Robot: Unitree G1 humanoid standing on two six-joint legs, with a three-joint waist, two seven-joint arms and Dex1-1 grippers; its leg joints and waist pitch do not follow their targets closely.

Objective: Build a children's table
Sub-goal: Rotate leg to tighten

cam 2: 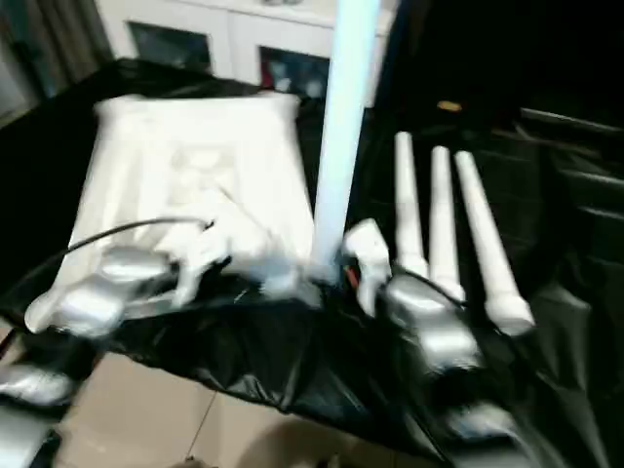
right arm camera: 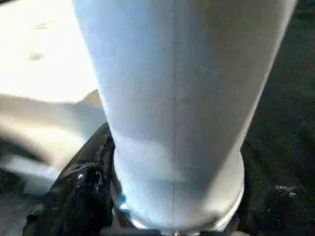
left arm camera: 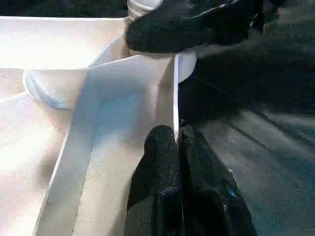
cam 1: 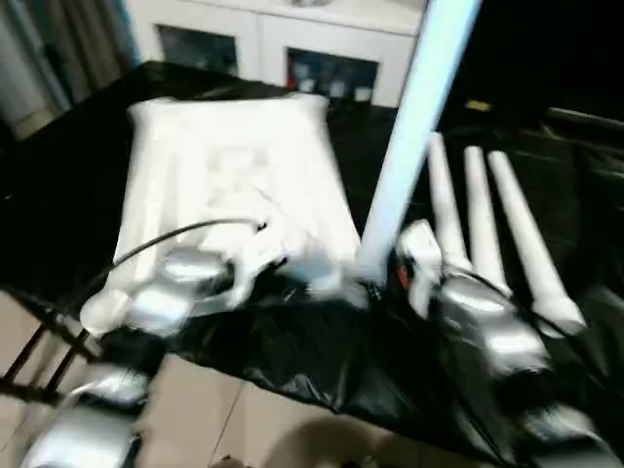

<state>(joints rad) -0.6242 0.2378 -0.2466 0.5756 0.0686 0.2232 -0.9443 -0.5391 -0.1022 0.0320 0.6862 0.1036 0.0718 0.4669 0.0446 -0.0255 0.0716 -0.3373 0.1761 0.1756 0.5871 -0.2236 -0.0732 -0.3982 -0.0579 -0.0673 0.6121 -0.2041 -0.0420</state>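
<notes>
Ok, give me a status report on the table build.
Left gripper shut on table top edge. Right gripper holds one leg upright at near corner. Three legs lie spare alongside. Nothing blocking.

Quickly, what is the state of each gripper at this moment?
Left gripper: shut on the thin side wall of the table top.
Right gripper: shut on the upright leg, near its collar at the table top's corner.

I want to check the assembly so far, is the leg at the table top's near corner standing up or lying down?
Standing up: the leg rises nearly vertical, leaning slightly, from the near corner of the table top, held by the right gripper.
</notes>
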